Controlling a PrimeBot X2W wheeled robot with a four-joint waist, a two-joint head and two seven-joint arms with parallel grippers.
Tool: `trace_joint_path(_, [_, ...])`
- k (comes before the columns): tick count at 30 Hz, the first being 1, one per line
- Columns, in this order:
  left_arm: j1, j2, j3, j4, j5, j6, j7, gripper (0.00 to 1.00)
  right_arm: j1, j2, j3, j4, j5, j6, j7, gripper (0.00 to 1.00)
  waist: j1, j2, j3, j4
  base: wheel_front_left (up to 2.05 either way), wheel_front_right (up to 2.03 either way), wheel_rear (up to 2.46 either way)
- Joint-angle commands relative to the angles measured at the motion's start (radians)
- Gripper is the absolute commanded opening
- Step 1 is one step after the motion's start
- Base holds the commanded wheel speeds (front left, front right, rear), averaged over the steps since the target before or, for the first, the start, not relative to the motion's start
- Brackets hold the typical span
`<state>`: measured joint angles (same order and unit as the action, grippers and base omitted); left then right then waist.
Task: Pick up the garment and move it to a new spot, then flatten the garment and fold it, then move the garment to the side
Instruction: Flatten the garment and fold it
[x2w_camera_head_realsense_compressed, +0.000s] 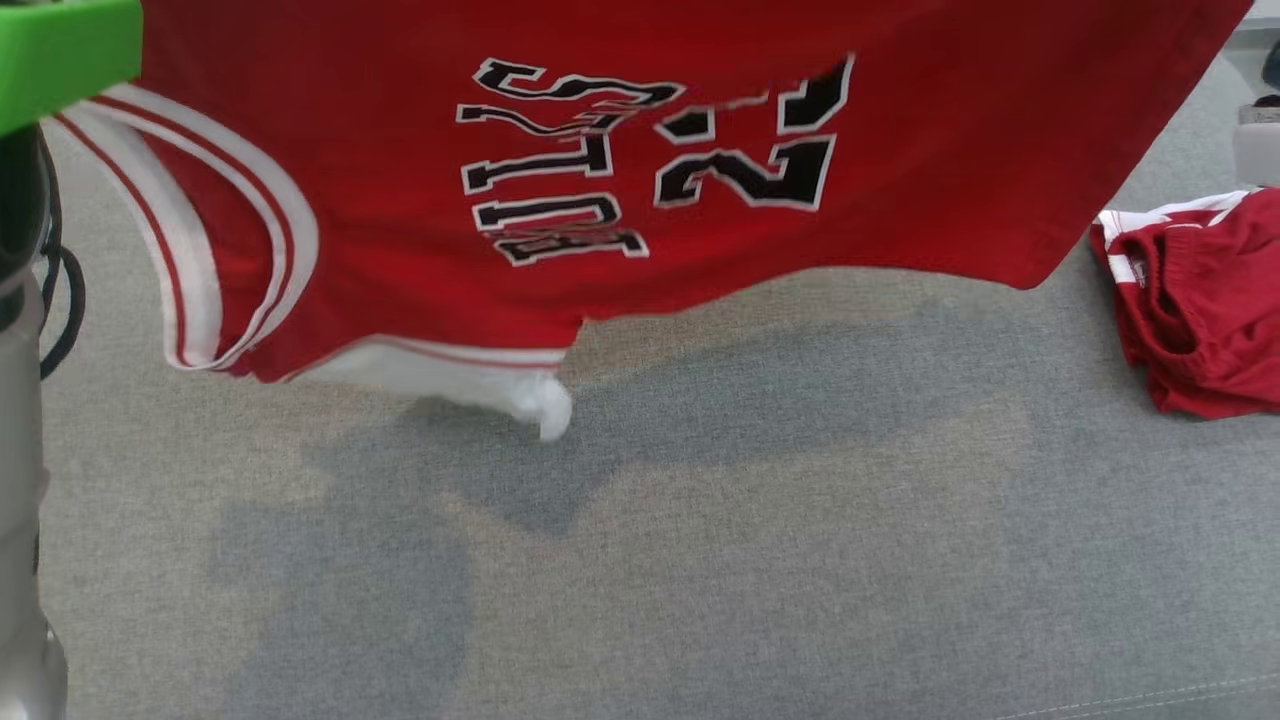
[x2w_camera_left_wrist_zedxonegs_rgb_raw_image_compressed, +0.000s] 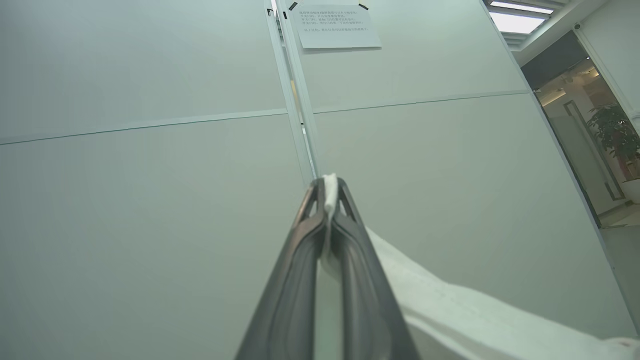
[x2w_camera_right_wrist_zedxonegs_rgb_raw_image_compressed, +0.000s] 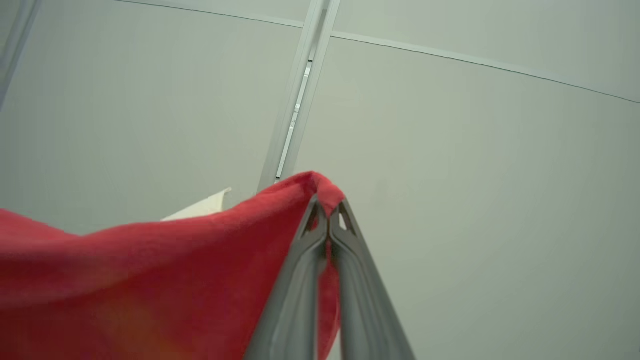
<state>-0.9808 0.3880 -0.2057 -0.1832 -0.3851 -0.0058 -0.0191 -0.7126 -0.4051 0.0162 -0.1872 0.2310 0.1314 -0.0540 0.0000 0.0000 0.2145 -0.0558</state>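
— Where is the jersey (x2w_camera_head_realsense_compressed: 640, 150)?
— Hanging across the top of the head view. It is red, its black lettering is sideways, and a white-striped neckline droops at the left. It is lifted off the grey cloth surface (x2w_camera_head_realsense_compressed: 700, 560), which carries its shadow, and it hides the far part of that surface.
— And the claws?
— The left claw (x2w_camera_left_wrist_zedxonegs_rgb_raw_image_compressed: 330, 192) is clenched on a white edge of it, mid-frame in its wrist view. The right claw (x2w_camera_right_wrist_zedxonegs_rgb_raw_image_compressed: 328, 210) is clenched on a red corner (the fabric folds over its tips), and the rest sags to the lower left.
— Anything nearby?
— Red shorts (x2w_camera_head_realsense_compressed: 1195, 300) lie crumpled at the right edge, apart from the jersey. A green block (x2w_camera_head_realsense_compressed: 60, 50) fills the upper left corner, with a black cable (x2w_camera_head_realsense_compressed: 60, 300) and a pale column (x2w_camera_head_realsense_compressed: 20, 520) below it.
— Behind the claws?
— Pale wall panels (x2w_camera_left_wrist_zedxonegs_rgb_raw_image_compressed: 150, 200), a paper notice (x2w_camera_left_wrist_zedxonegs_rgb_raw_image_compressed: 337, 27) at top centre, and a potted plant (x2w_camera_left_wrist_zedxonegs_rgb_raw_image_compressed: 617, 132) at far right.
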Motion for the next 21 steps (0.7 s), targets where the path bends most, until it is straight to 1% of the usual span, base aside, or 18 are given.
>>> trace_joint_path(1, [-0.024,-0.006,-0.008,0.025,-0.002,-0.008,-0.001,0.0,-0.019,-0.006,0.017,0.02,0.013,-0.001,0.005,0.0,0.0,0.0,-0.004,-0.005,0.0,0.0,0.0])
trace_joint_path(6, [-0.079,-0.017,-0.025,0.131,-0.021,-0.038,-0.021,0.0,-0.088,-0.004,0.059,0.111,0.056,-0.001,-0.01,0.0,0.0,0.0,0.024,-0.007,0.0,0.0,0.0])
trace_joint_path(7, [-0.118,-0.026,-0.033,0.196,-0.024,-0.051,-0.037,0.0,-0.141,-0.008,0.084,0.172,0.078,-0.001,-0.014,0.0,0.0,0.0,0.045,-0.005,0.0,0.0,0.0])
trace_joint_path(8, [-0.137,-0.029,-0.038,0.234,-0.023,-0.059,-0.047,0.0,-0.173,-0.007,0.096,0.205,0.091,-0.001,-0.02,0.0,0.0,0.0,0.056,-0.005,0.0,0.0,0.0])
trace_joint_path(13, [-0.272,-0.048,-0.057,0.464,-0.004,-0.082,-0.121,0.0,-0.37,0.01,0.171,0.399,0.122,-0.001,-0.043,0.0,0.0,0.0,0.109,-0.002,0.0,0.0,0.0])
trace_joint_path(18, [-0.433,-0.075,-0.079,0.714,0.007,-0.097,-0.152,0.0,-0.608,0.077,0.207,0.65,0.158,-0.001,-0.08,0.0,0.0,0.0,0.154,-0.006,0.0,0.0,0.0])
trace_joint_path(19, [-0.463,-0.085,-0.075,0.761,0.0,-0.098,-0.159,0.0,-0.655,0.106,0.194,0.703,0.187,-0.002,-0.095,0.0,0.0,0.0,0.157,-0.006,0.0,0.0,0.0])
trace_joint_path(20, [-0.463,-0.085,-0.075,0.761,0.0,-0.098,-0.159,0.0,-0.655,0.106,0.194,0.703,0.187,-0.002,-0.095,0.0,0.0,0.0,0.157,-0.006,0.0,0.0,0.0])
trace_joint_path(21, [-0.491,-0.097,-0.063,0.808,-0.02,-0.096,-0.164,0.0,-0.701,0.121,0.19,0.753,0.189,-0.001,-0.106,0.0,0.0,0.0,0.161,-0.006,0.0,0.0,0.0])
